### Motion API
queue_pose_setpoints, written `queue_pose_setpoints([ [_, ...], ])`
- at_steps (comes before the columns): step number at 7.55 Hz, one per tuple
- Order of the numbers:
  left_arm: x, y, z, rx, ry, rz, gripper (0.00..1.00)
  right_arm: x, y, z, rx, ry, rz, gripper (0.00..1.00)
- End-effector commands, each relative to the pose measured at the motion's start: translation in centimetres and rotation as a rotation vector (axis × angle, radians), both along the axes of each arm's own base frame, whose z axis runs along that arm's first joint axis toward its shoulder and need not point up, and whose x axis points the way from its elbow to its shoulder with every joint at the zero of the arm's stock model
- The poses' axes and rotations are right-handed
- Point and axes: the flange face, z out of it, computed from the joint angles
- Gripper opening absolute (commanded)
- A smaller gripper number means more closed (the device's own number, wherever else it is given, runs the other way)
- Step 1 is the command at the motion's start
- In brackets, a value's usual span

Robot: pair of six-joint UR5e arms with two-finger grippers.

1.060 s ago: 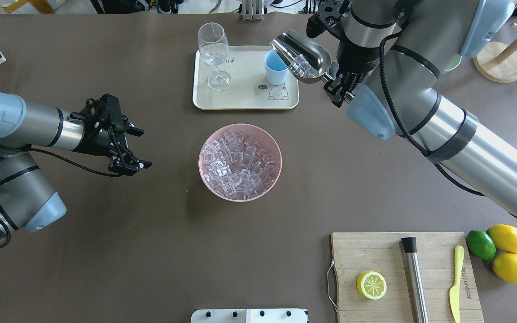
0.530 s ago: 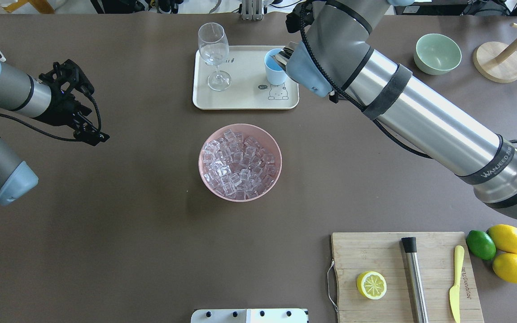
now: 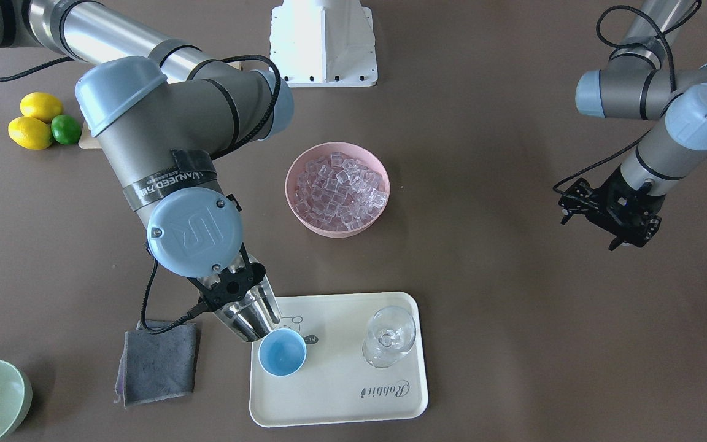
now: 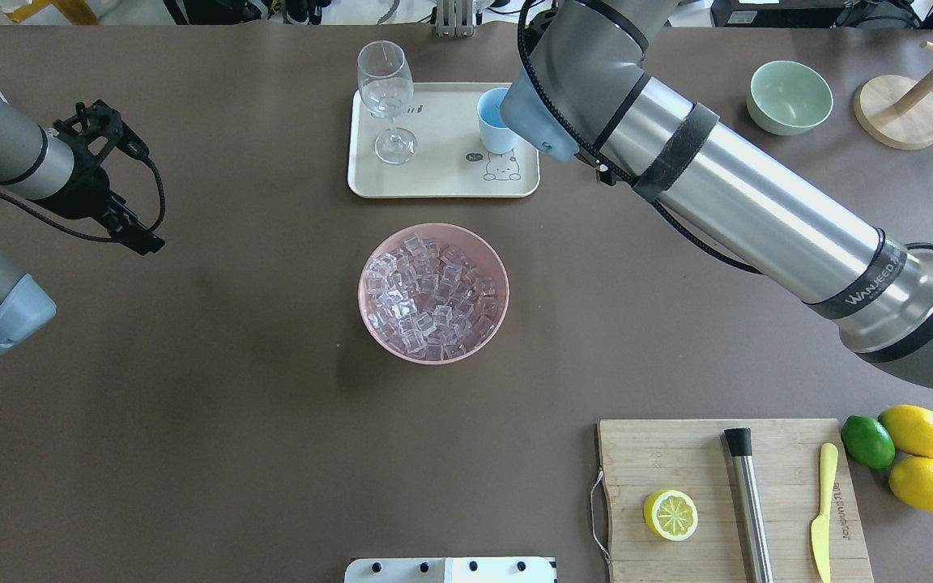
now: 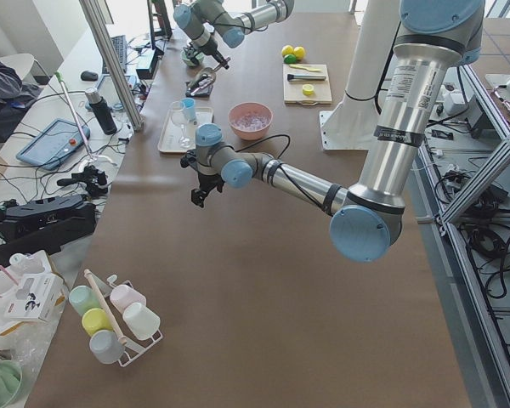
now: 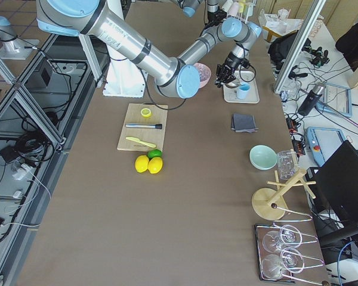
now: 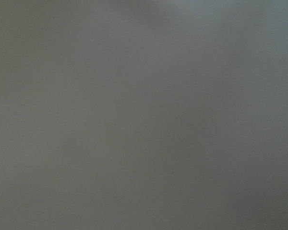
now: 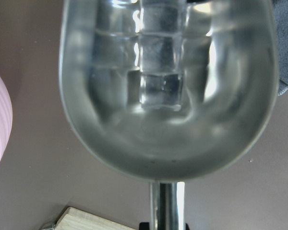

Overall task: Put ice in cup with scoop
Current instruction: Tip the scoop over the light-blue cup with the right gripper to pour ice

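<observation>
The light-blue cup (image 3: 282, 353) stands on the cream tray (image 3: 341, 393); its inside shows plain blue. It also shows in the overhead view (image 4: 492, 121). My right gripper (image 3: 231, 291) is shut on the handle of the steel scoop (image 3: 249, 316), which is tilted with its mouth at the cup's rim. In the right wrist view the scoop (image 8: 110, 139) holds a few ice cubes (image 8: 158, 91). More ice (image 4: 432, 295) fills the pink bowl (image 4: 363, 304). My left gripper (image 4: 142, 239) is open and empty, far off at the table's left side.
A wine glass (image 4: 389, 97) stands on the tray next to the cup. A grey cloth (image 3: 157, 362) and a pale green bowl (image 4: 789, 97) lie beside the tray. A cutting board (image 4: 701, 461) with a lemon half, steel cylinder and knife sits at the front right.
My right arm has tipped the scoop over the cup, so the arm now hides it from above. My left arm has drawn back to the left.
</observation>
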Motion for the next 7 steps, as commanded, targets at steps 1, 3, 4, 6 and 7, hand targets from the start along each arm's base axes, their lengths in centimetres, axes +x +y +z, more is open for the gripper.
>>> queue_pose_setpoints([
  [1,-7.5,0.9,4.8,-0.137,0.037,-0.058,0.98,-1.2,-1.6,-0.2,-0.032,0.036,-0.019,0.00],
  [3,-14.1,2.6,9.1,-0.239,0.061,-0.135,0.98,-1.7,-2.4,-0.9,-0.036,0.044,-0.047,0.00],
  [4,-17.9,4.1,11.6,-0.293,0.068,-0.190,0.98,-2.1,-2.9,-1.0,-0.048,0.053,-0.059,0.00],
  [6,-23.7,7.7,15.9,-0.384,0.081,-0.283,0.98,-2.5,-3.6,-1.6,-0.055,0.070,-0.084,0.00],
  [7,-25.6,8.3,16.3,-0.416,0.103,-0.315,0.98,-2.4,-3.6,-1.8,-0.063,0.085,-0.092,0.00],
])
